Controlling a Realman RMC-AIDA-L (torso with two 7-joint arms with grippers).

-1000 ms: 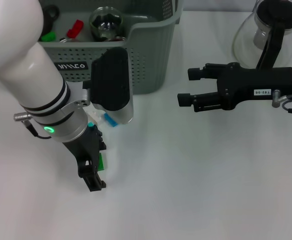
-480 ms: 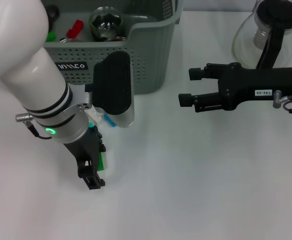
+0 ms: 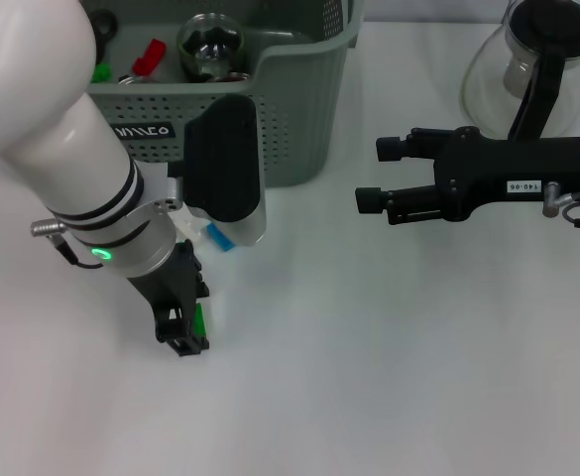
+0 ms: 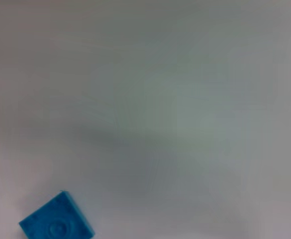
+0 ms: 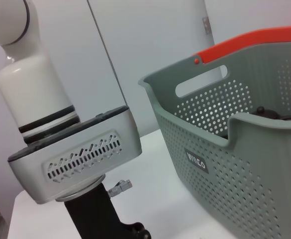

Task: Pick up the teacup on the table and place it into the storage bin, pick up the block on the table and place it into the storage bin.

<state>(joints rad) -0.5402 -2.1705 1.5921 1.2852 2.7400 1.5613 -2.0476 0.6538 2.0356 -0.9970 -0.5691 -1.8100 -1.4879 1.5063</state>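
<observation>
Two arms of mine show in the head view over a white desk [image 3: 389, 377]. My left tool [image 3: 185, 327] points down at the desk in front of the storage bin [image 3: 299, 109], its black fingers starting to close around a small green block [image 3: 199, 322]; only a sliver of green shows between them. A blue block [image 3: 216, 238] peeks out from under my left wrist housing, just beside the tool. My right tool [image 3: 369, 174] hangs level to the right of the bin, fingers spread apart and holding nothing, with a glass pot [image 3: 527, 59] behind it.

Inside the bin, the head view shows a rounded glass teacup [image 3: 210, 45], a red piece [image 3: 149, 57] and a green piece [image 3: 95, 72].

My left wrist view shows only bare desk and the blue block [image 4: 56, 226] at one corner; neither my fingers nor the green block appear there.

My right wrist view adds what the head view lacks: the bin's orange handle [image 5: 254, 42], its side slot, and my left arm's grey vented housing [image 5: 78, 162] beside the bin.
</observation>
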